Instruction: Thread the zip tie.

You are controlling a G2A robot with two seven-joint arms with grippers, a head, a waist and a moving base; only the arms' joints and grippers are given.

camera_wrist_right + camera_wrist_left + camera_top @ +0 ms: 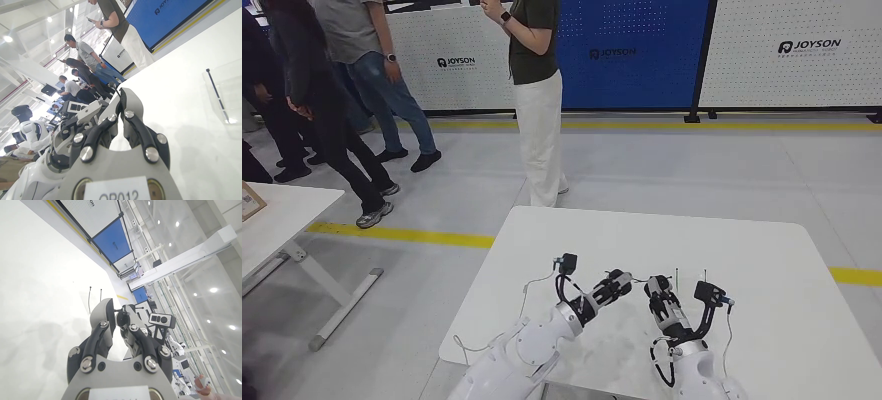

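Observation:
A black zip tie [114, 87] sticks out of my right gripper [121, 91], which is shut on its strap just below the head. My left gripper [117, 303] is close beside it, its fingers closed to a thin slit on a black strap end of the zip tie [122, 311]. In the top view both grippers hang well above the white table [742, 240] near its front edge. There the left gripper [619, 284] points toward the right gripper [657, 288], a short gap apart.
Two spare zip ties [678, 276] [704, 275] lie just beyond the right gripper, in a clear holder [226, 106]. The left wrist view shows these spare ties [89, 300] ahead of the fingers. People stand beyond the table's far edge.

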